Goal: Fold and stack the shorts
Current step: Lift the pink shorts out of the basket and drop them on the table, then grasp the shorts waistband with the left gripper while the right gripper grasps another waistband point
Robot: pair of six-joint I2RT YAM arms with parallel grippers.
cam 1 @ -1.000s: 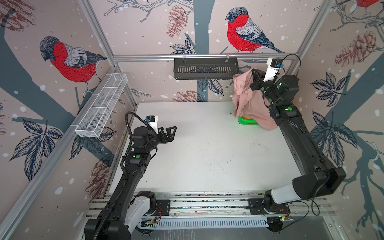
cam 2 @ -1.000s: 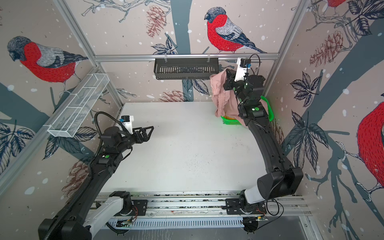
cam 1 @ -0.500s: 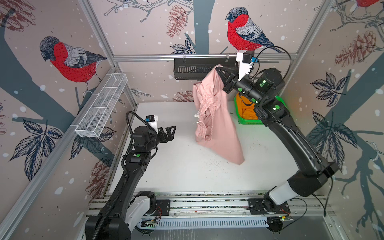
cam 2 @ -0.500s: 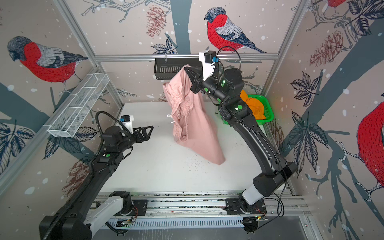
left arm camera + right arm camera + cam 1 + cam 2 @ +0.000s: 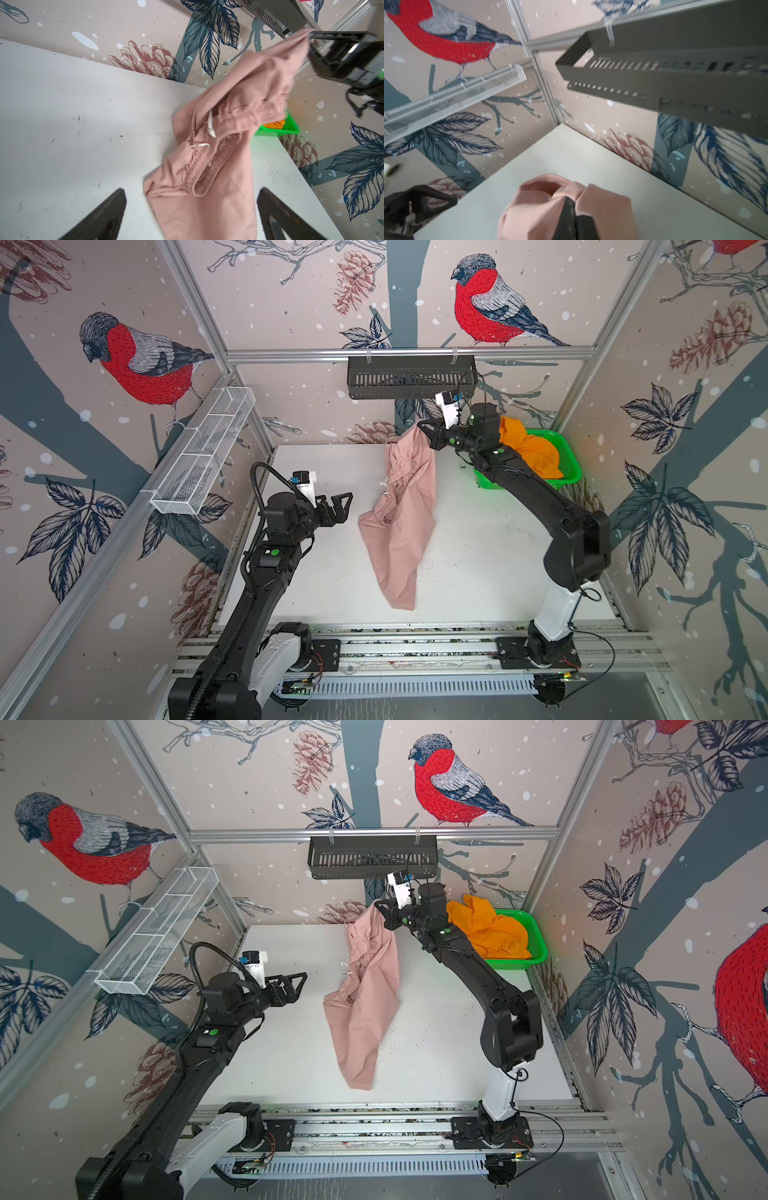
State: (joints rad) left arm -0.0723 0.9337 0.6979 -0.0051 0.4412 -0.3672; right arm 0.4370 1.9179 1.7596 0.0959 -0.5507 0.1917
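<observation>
The pale pink shorts (image 5: 399, 522) (image 5: 361, 1002) hang from my right gripper (image 5: 424, 429) (image 5: 380, 907), which is shut on a bunched corner of them (image 5: 539, 207) above the back middle of the table. Their lower part trails forward onto the white table (image 5: 478, 556). The gathered waistband (image 5: 209, 166) faces my left gripper (image 5: 347, 502) (image 5: 297, 982) (image 5: 193, 190). That gripper stands open and empty just left of the cloth, apart from it. The orange shorts (image 5: 528, 452) (image 5: 490, 928) lie heaped in the green basket (image 5: 569, 464) (image 5: 536, 936) at the back right.
A black slotted shelf (image 5: 411, 377) hangs on the back rail just above my right gripper. A white mesh tray (image 5: 203, 456) is fixed along the left wall. Both arm bases sit on the aluminium rails (image 5: 415, 649) at the table's front edge.
My right gripper carried the pink shorts from over the basket, up and left, then lower. Their lower end now lies on the table. The left arm has not moved.
</observation>
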